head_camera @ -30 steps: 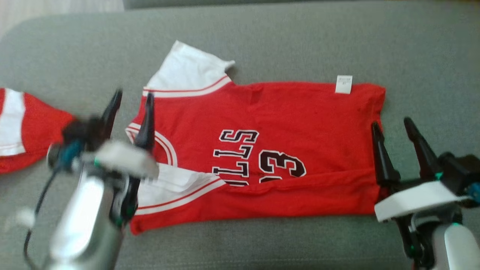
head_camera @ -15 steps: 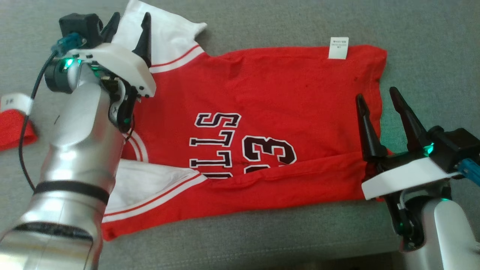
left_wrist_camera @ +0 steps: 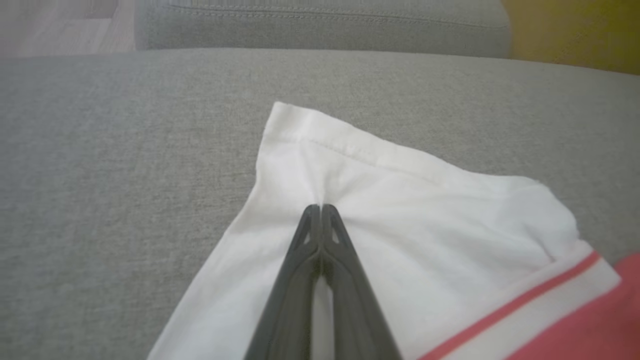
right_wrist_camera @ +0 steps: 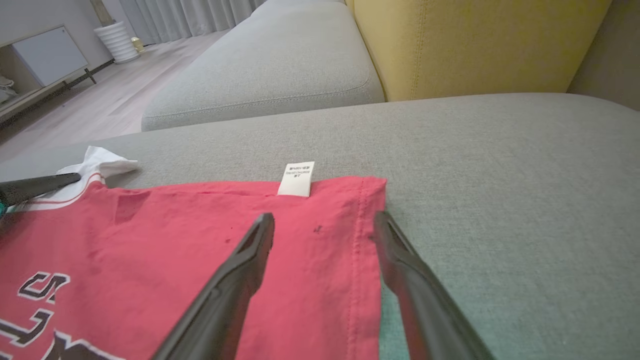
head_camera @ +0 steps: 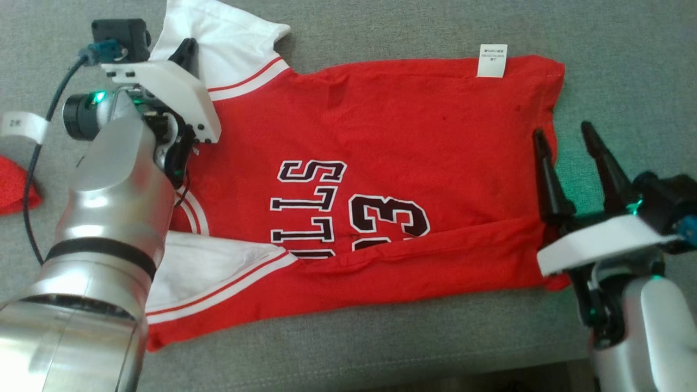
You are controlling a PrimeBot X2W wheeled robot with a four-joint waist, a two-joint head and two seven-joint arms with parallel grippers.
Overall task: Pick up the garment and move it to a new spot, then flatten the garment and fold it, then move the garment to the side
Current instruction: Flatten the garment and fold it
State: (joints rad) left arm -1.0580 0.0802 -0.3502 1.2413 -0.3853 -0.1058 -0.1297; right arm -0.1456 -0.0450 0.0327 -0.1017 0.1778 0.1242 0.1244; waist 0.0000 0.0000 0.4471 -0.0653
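Note:
The garment [head_camera: 381, 136] is a red jersey with white sleeves and dark lettering, spread sideways on the grey sofa seat [head_camera: 381, 22]. My left gripper [head_camera: 188, 50] is at its upper left corner, shut on the far white sleeve [left_wrist_camera: 400, 210]. In the left wrist view the two fingers meet at my left gripper's tip [left_wrist_camera: 320, 207] and pinch a small ridge of white cloth. My right gripper [head_camera: 561, 130] is open at the garment's right hem. In the right wrist view my right gripper [right_wrist_camera: 324, 217] straddles that hem, one finger over the garment [right_wrist_camera: 175, 225] and one over the seat.
A white care tag [head_camera: 491, 60] sticks out of the garment's far edge. Another red cloth [head_camera: 13, 188] lies at the left edge. The seat's front edge [head_camera: 381, 359] is near. A yellow cushion [right_wrist_camera: 475, 45] and a second grey cushion [right_wrist_camera: 270, 65] stand behind.
My left arm reached from the collar to the far white sleeve, and its fingers closed on the cloth. The head view shifted. My right gripper stayed open at the hem.

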